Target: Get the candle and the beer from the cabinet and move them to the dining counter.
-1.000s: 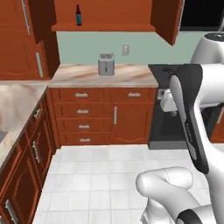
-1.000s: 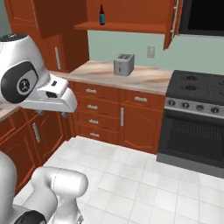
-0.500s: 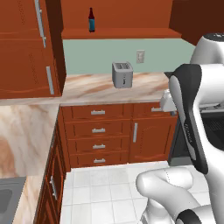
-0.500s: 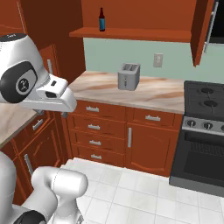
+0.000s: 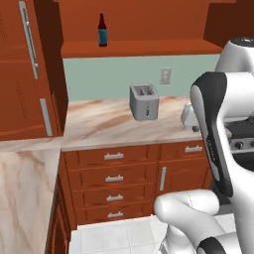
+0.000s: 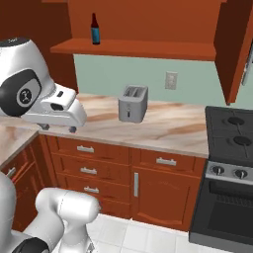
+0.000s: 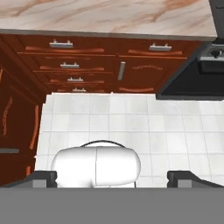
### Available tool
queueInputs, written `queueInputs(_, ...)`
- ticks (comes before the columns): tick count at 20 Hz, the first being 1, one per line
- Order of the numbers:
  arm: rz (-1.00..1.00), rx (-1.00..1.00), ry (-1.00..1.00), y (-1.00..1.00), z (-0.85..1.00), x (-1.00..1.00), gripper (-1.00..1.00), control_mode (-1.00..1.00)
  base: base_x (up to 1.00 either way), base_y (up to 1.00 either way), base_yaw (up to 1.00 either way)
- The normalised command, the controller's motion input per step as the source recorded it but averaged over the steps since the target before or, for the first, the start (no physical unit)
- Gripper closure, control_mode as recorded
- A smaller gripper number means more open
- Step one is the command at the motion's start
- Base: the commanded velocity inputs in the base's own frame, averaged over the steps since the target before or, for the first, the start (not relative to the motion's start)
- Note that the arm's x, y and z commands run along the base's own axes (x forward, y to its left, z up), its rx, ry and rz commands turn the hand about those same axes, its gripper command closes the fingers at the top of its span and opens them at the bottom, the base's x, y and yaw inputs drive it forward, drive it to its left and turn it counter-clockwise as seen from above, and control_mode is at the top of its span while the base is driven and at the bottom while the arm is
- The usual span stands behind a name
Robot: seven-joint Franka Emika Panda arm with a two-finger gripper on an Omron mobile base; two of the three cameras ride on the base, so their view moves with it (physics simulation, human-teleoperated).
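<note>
Claw (image 7: 112, 178) wide open, empty; its two dark tips stand far apart at the bottom of the hand view, aimed down at the white tile floor (image 7: 144, 118) and the drawer fronts (image 7: 70, 65) under the desk. Judgement: hand is tucked low, well short of any grasp, nothing within reach of the tips. The beer (image 5: 102, 31) lies high above and ahead of the claw, upright on the bottom shelf of the open cabinet (image 5: 149, 47), long axis vertical, neck up; in the right base view the bottle (image 6: 95, 28) stands toward the left end of that shelf, with bare board on both sides. So the relation that counts: target is up and forward, claw points down, and the wrist would need to swing up to roughly level before a side-on approach to the bottle body. Candle: cannot spot it in these views; possibly elsewhere in the cabinet. Below the shelf and nearer the claw, a silver toaster (image 5: 144, 102) sits on the marbled desk (image 5: 109, 124), a little right of the bottle's line, low enough that it should not block a reach at shelf height. Open cabinet door (image 5: 30, 69) hangs to the right of the bottle, a possible snag for the elbow. Black stove (image 6: 232, 148) off to the right, out of the way.
</note>
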Motion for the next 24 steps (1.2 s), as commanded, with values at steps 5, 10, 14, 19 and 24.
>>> queueInputs(5, 0.00, 0.00, 0.00, 0.00, 0.00, 0.00, -1.00, 1.00, 0.82, 0.19, -0.16)
queueInputs(10, 0.00, 0.00, 0.00, 0.00, 0.00, 0.00, -1.00, 1.00, 0.47, 0.27, -0.16)
queueInputs(14, 0.00, 0.00, 0.00, 0.00, 0.00, 0.00, -1.00, 1.00, 0.29, 0.40, -0.16)
queueInputs(19, 0.00, 0.00, 0.00, 0.00, 0.00, 0.00, -1.00, 1.00, 0.33, 0.38, -0.13)
queueInputs(24, 0.00, 0.00, 0.00, 0.00, 0.00, 0.00, -1.00, 1.00, 0.41, 0.29, -0.11)
